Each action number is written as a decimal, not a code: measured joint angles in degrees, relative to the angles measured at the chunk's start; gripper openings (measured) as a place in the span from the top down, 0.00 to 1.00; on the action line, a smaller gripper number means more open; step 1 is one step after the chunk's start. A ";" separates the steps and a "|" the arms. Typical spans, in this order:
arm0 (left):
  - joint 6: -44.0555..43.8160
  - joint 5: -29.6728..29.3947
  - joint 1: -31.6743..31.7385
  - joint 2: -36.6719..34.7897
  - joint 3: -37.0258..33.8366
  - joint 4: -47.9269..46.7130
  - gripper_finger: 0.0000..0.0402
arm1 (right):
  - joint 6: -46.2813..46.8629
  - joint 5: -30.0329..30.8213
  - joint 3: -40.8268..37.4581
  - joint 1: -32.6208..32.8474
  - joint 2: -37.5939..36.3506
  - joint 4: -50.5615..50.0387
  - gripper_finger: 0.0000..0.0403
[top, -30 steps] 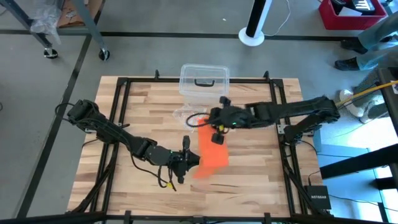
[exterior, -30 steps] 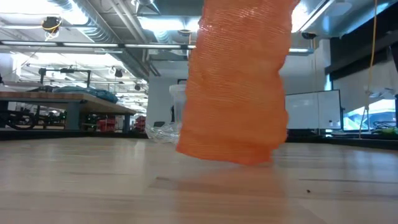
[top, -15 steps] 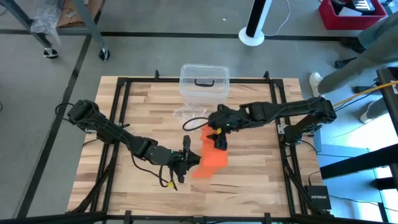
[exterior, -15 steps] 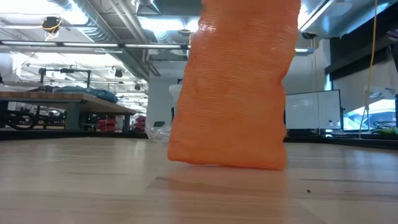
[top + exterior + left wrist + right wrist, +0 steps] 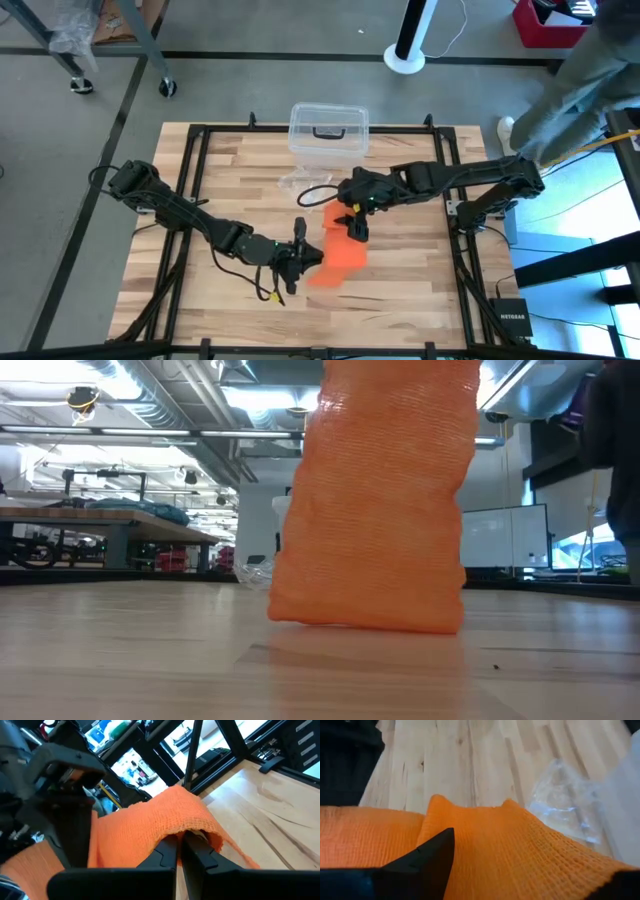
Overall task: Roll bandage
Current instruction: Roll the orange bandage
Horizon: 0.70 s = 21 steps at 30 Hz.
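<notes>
Right now the bright orange soft fabric bandage [image 5: 338,252] hangs from the left gripper over the middle of the wooden slatted worktop [image 5: 400,290], opened out as a broad strip and not rolled at all. Its long axis runs from the raised end, at the left gripper, down toward the wood.

The left end effector [image 5: 308,256] sits at the upper end of the strip with its fingers pressed together on the cloth; from its wrist camera the orange weave [image 5: 165,822] humps up over the closed tips, so it is pinching that edge. The right end effector [image 5: 355,228] hovers by the upper part of the band, fingers spread and holding nothing, with the fabric [image 5: 520,855] hanging close by it. From table height the bandage [image 5: 375,500] reads as a tall orange sheet whose lower edge meets the wood.

So the strip hangs from the left arm, one end clamped, the other loose down at the wood. I'd judge that loose lower end is where rolling has to begin, and the right arm is plainly the free one for it.

A clear plastic box with a dark handle [image 5: 328,130] stands at the far edge, and a person [image 5: 575,80] is walking past beyond the right side.
</notes>
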 joint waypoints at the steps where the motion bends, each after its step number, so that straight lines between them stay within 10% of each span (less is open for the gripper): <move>1: -0.25 0.00 0.10 0.00 0.00 0.09 1.00 | -0.42 0.01 0.00 0.03 -0.21 0.21 0.33; 21: -2.85 -1.12 0.32 -0.04 0.00 -1.64 0.99 | 8.19 -5.20 0.02 0.31 -10.53 -6.51 0.33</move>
